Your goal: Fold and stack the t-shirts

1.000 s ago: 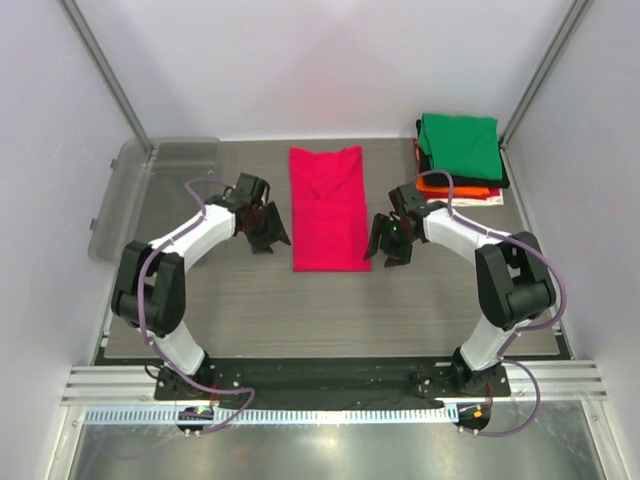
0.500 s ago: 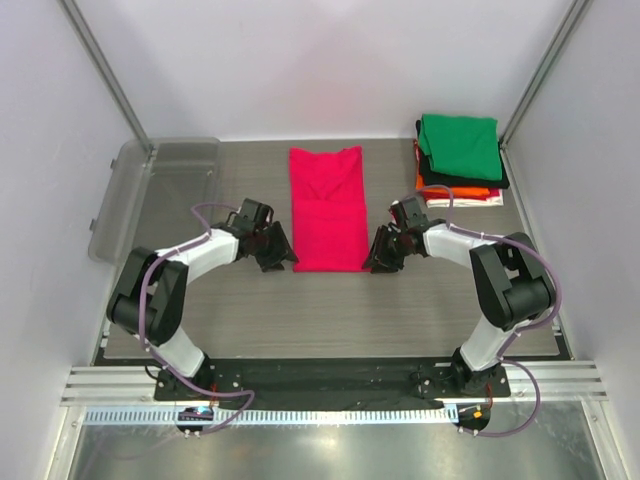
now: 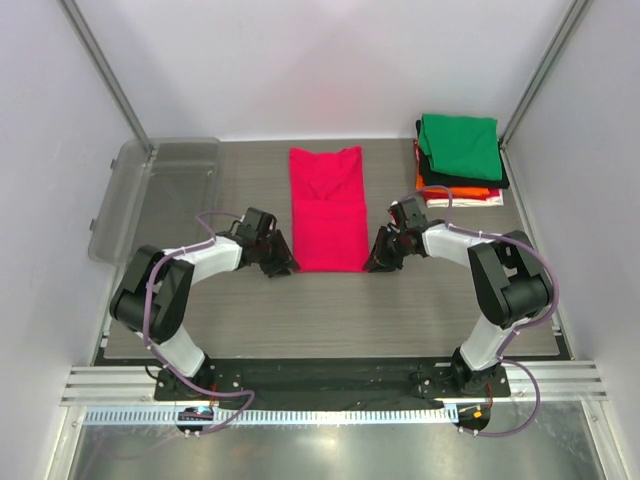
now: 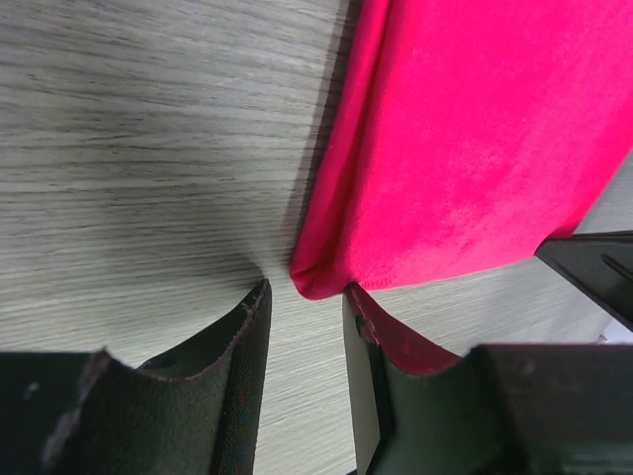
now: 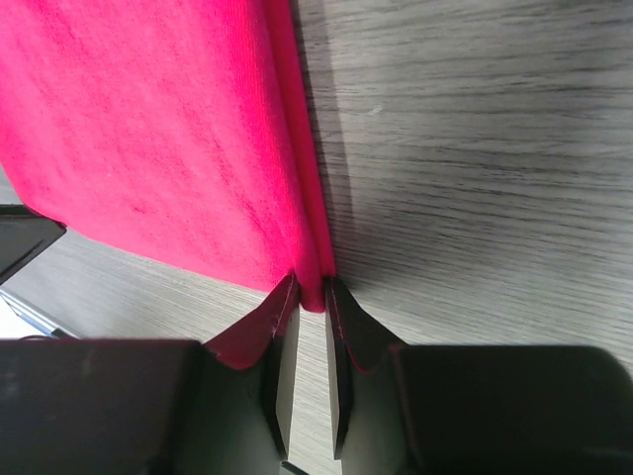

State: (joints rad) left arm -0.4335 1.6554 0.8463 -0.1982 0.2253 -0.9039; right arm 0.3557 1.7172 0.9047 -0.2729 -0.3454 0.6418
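The crimson-pink t-shirt (image 3: 326, 205) lies folded into a long strip in the middle of the table. My left gripper (image 3: 283, 262) is low at the shirt's near left corner. In the left wrist view the left gripper (image 4: 307, 289) is open, its jaws either side of the shirt corner (image 4: 321, 277), with a small gap at the left finger (image 4: 247, 336). My right gripper (image 3: 375, 260) is at the near right corner. The right wrist view shows the right gripper (image 5: 312, 289) shut on the folded edge (image 5: 297, 198). The other t-shirts are stacked at the back right, green (image 3: 460, 145) on top.
A clear plastic tub (image 3: 140, 190) sits at the table's left edge, partly off it. The stack at the back right shows black (image 3: 503, 180), orange (image 3: 462, 189) and white (image 3: 460, 201) layers under the green. Metal frame posts stand at both back corners.
Both grippers came in toward the pink t-shirt's near corners and dropped to the table. Both sets of jaws narrowed, and the right one closed on its corner.
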